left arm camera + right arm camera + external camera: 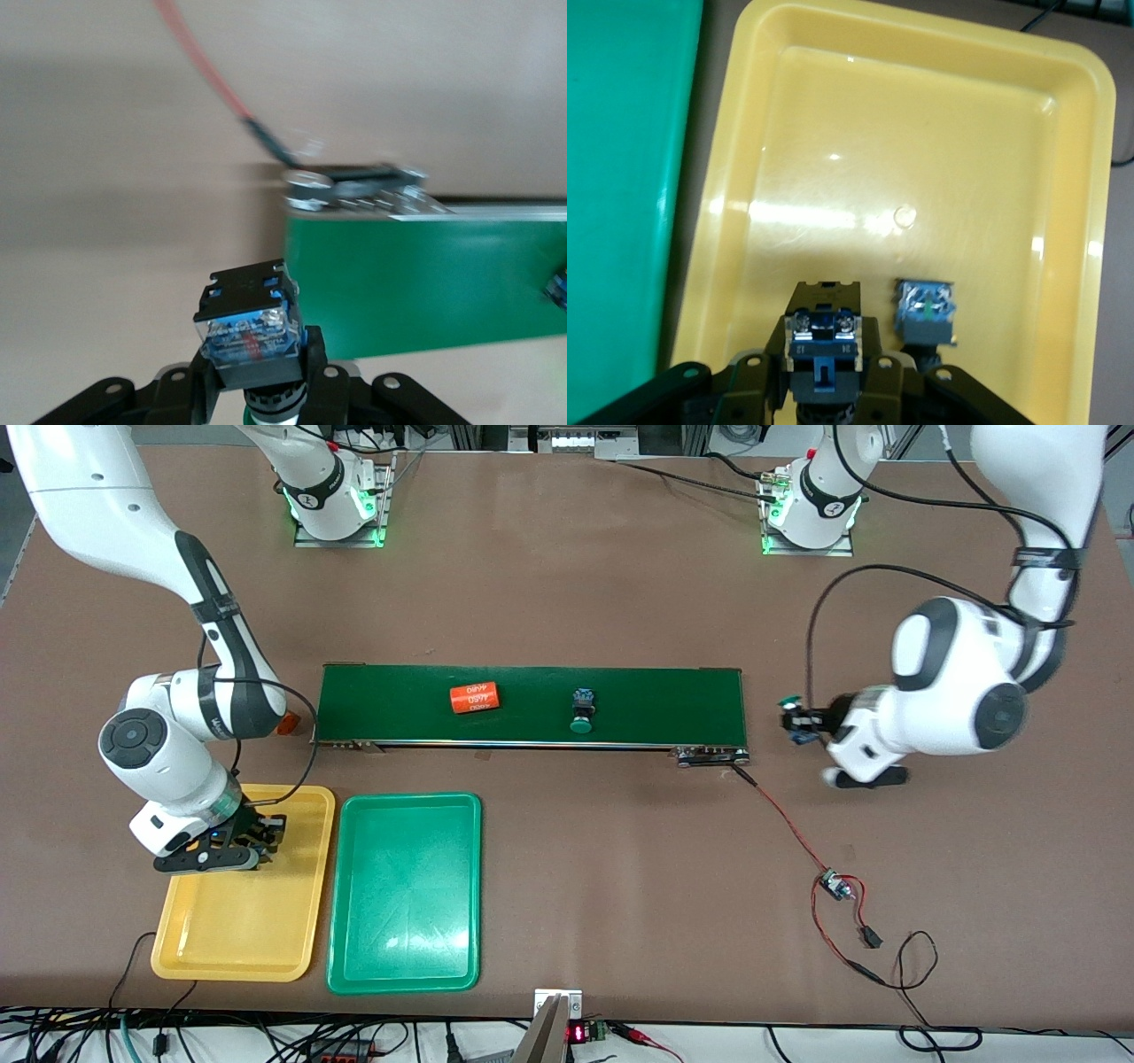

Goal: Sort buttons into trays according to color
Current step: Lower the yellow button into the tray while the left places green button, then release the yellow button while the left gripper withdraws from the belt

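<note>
The yellow tray (244, 948) and the green tray (405, 957) lie side by side on the counter (567, 886), at the edge nearest the front camera, toward the right arm's end. The right claw (257, 841) hangs low over the yellow tray, at the tray's end nearest the belt, its fingers pinching a button (824, 350) by the neck, blue-black body (824, 341) showing toward the wrist camera; its cap is hidden. Just beside that claw, a second button (926, 314) rests on the yellow tray's floor, apart from the held one; its cap colour cannot be told. The green tray lies just beside that claw's tray, toward the left arm's end.

Farther from the camera runs a long dark green belt (664, 691). On it lie a green-capped button (582, 713), on its side, and an orange cylinder (475, 698) with white print, well apart.

The left claw (797, 722) is raised over bare counter just off the belt's end, toward the left arm's end of the counter. It pinches a green-capped button (252, 323). A red and black wire (788, 824) runs from the belt's corner to a small circuit board (833, 884).
</note>
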